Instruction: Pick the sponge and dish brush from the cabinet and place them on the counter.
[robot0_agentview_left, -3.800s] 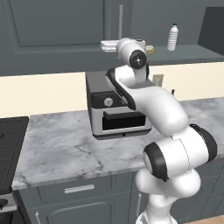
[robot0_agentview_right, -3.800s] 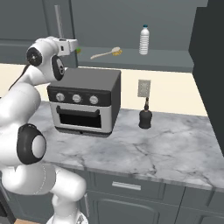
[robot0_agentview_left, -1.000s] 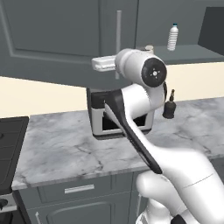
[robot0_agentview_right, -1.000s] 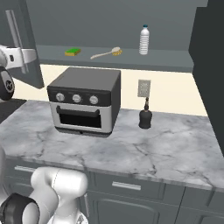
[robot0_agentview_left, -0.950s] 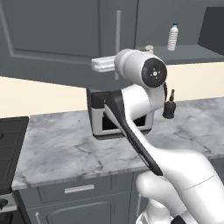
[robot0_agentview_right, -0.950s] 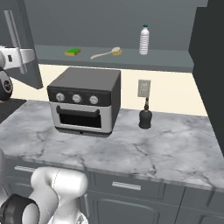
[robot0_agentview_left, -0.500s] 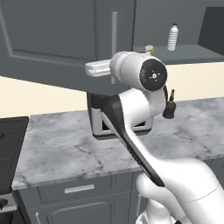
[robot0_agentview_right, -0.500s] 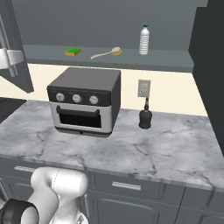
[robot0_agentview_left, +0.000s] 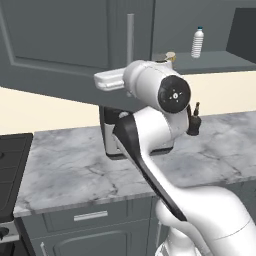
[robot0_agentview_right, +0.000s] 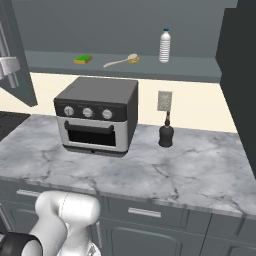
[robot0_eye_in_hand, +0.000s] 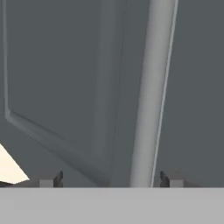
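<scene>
The cabinet door (robot0_agentview_left: 60, 45) is swung wide out to the left, and its slim metal handle (robot0_eye_in_hand: 151, 96) stands between my gripper's (robot0_eye_in_hand: 111, 178) fingertips. The fingertips (robot0_eye_in_hand: 168, 178) are spread apart around the handle, so the gripper is open. My white hand (robot0_agentview_left: 109, 80) reaches left to the door's edge. On the grey inner shelf (robot0_agentview_right: 150, 70) lie the green-and-yellow sponge (robot0_agentview_right: 83, 59) and, right of it, the dish brush (robot0_agentview_right: 122, 61). The marbled counter (robot0_agentview_right: 175, 170) runs below.
A clear plastic bottle (robot0_agentview_right: 165, 46) stands on the shelf right of the brush. A black toaster oven (robot0_agentview_right: 97, 117) and a small dark dispenser (robot0_agentview_right: 166, 134) sit on the counter. The black stovetop (robot0_agentview_left: 10, 165) is at the far left. Another open door (robot0_agentview_right: 240, 75) hangs at right.
The cabinet door has swung further open to the left, and my hand has gone with it, nearly leaving the right base view. Sponge, brush and bottle have not moved.
</scene>
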